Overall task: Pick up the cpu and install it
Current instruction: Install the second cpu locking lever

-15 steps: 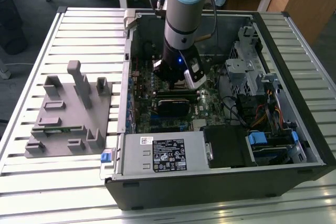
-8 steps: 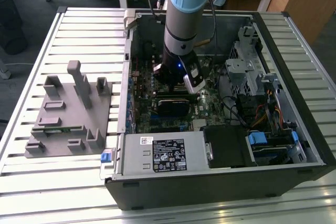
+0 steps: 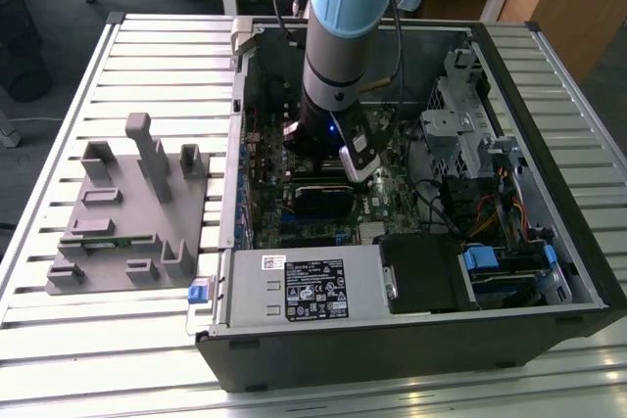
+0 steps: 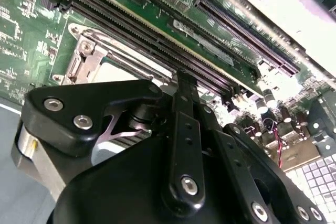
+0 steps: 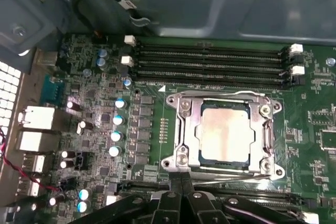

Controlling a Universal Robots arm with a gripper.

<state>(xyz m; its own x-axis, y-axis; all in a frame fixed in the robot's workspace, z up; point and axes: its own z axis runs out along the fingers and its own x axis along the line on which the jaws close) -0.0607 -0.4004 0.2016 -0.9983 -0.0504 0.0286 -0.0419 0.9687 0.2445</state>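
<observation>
cpu [image 5: 226, 131] already seated in the socket frame [image 5: 181, 129] on the green board. gripper [image 5: 181, 181] just beside that frame, seemingly pinched together and empty. risk: catching the frame's edge, jolting the cpu.

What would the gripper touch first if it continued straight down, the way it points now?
Most likely the metal socket frame on the motherboard, at its near edge, beside the cpu seated inside it. The gripper is closed and points there, though depth is unclear.
</observation>
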